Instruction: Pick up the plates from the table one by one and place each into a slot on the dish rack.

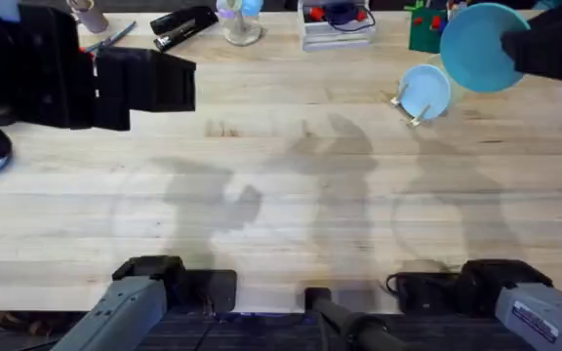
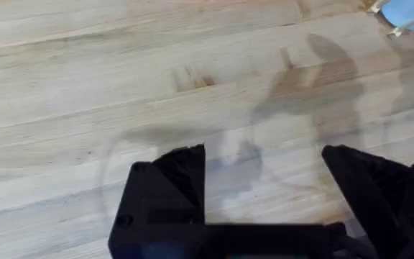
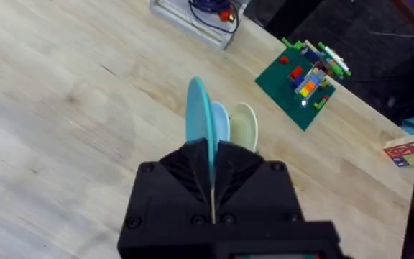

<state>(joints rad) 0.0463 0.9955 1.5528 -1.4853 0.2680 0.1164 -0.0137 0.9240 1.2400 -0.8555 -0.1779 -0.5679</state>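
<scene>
The teal plate (image 3: pixel 197 115) stands on edge, clamped in the right hand (image 3: pixel 213 180) above the dish rack (image 1: pixel 410 109), which holds the pale blue plate (image 1: pixel 425 92) upright. The left hand (image 2: pixel 264 194) gapes open over bare tabletop (image 1: pixel 291 185).

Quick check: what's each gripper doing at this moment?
Left gripper: open, holding nothing.
Right gripper: shut on the teal plate, held on edge.

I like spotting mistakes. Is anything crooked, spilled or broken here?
Nothing stands out. The right hand grips the teal plate on edge above the rack, where the pale blue plate already stands. Nothing looks spilled.
</scene>
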